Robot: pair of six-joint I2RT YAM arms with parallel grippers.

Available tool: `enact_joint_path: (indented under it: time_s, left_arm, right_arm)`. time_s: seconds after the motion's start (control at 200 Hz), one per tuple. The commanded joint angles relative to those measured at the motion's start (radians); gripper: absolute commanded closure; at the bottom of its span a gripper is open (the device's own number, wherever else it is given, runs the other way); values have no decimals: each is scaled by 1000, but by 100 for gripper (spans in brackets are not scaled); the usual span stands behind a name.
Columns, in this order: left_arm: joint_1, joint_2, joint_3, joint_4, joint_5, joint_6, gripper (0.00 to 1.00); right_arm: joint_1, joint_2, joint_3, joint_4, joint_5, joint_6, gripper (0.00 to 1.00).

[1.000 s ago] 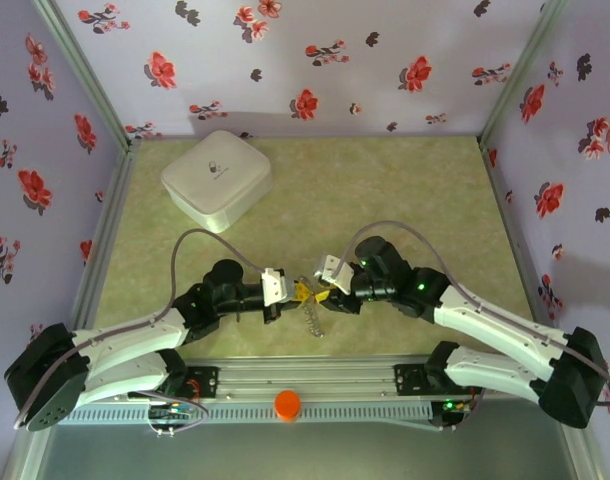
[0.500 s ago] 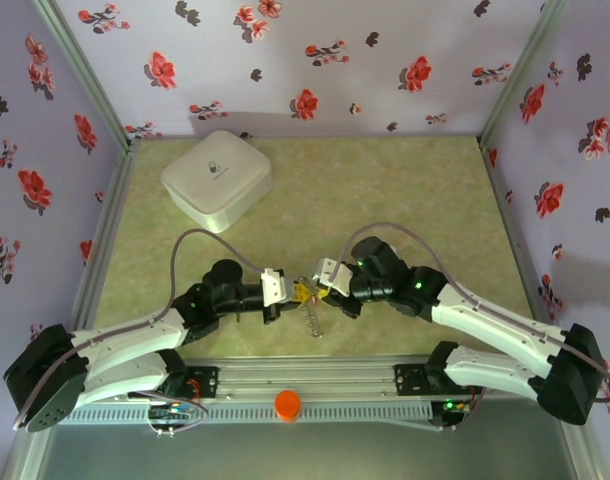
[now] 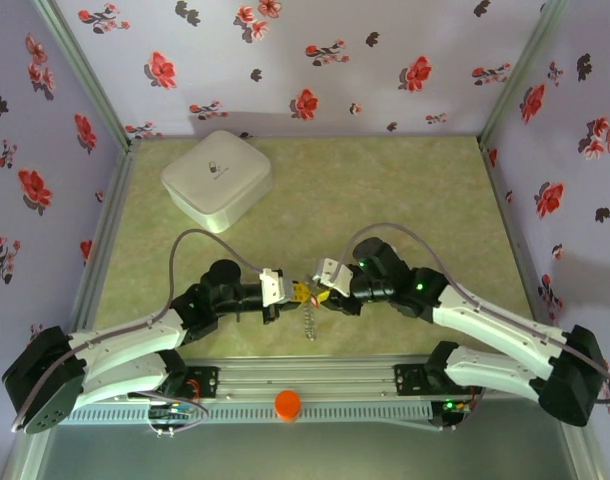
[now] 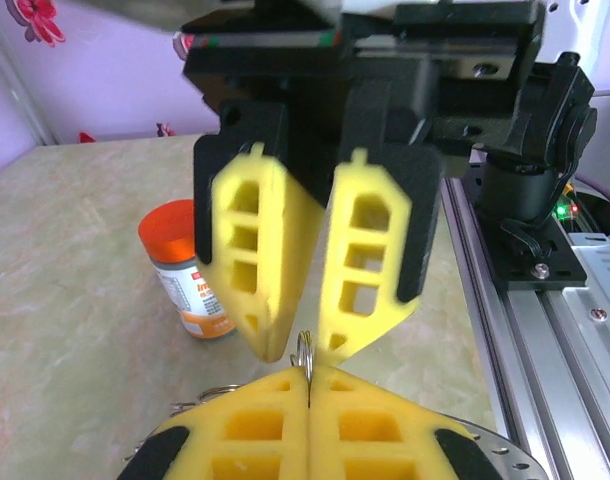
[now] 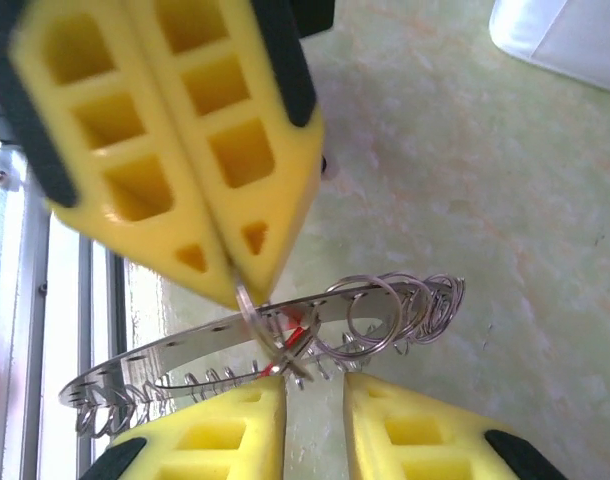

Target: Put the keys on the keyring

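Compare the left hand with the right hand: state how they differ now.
The left hand is shut, its yellow pads pressed together; the right hand shows a gap between its pads. The left hand pinches a thin wire ring; the right hand grips nothing that I can make out. Both have yellow lattice pads and face each other tip to tip.

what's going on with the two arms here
The left gripper is shut on a thin wire loop of the keyring, holding it up in the air. The right gripper faces it tip to tip, jaws slightly apart, close to the ring. A strand with more metal rings hangs from it.
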Motion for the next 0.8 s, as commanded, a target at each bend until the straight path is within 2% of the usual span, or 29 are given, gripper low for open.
enact_joint_path:
  time_s: [0.0, 0.27, 0.39, 0.5, 0.6, 0.645, 0.7, 0.735, 0.8]
  left_arm:
    - [-4, -4, -7, 87, 25, -32, 100]
    - [-5, 7, -10, 112, 28, -46, 100]
    - [-4, 6, -14, 117, 30, -49, 100]
    - [-5, 5, -15, 117, 28, -47, 100]
    - [-4, -3, -12, 87, 14, -35, 100]
    - [-4, -6, -6, 54, -1, -29, 85]
    - [-4, -8, 5, 11, -9, -18, 74]
    - [-6, -6, 20, -29, -5, -9, 70]
    - [-11, 6, 55, -101, 3, 7, 70]
  right_arm:
    - [3, -42, -29, 60, -55, 6, 77]
    - [3, -22, -24, 105, -93, 21, 81]
    - [3, -23, -22, 109, -92, 23, 88]
    - [3, -22, -12, 93, -87, 17, 100]
    - [3, -23, 16, 42, -59, -3, 100]
    - [3, -18, 36, 8, -51, -17, 100]
    - [5, -2, 69, -48, -39, -44, 100]
    - [9, 9, 89, -81, -23, -58, 100]
    - [18, 26, 126, -137, 8, -84, 100]
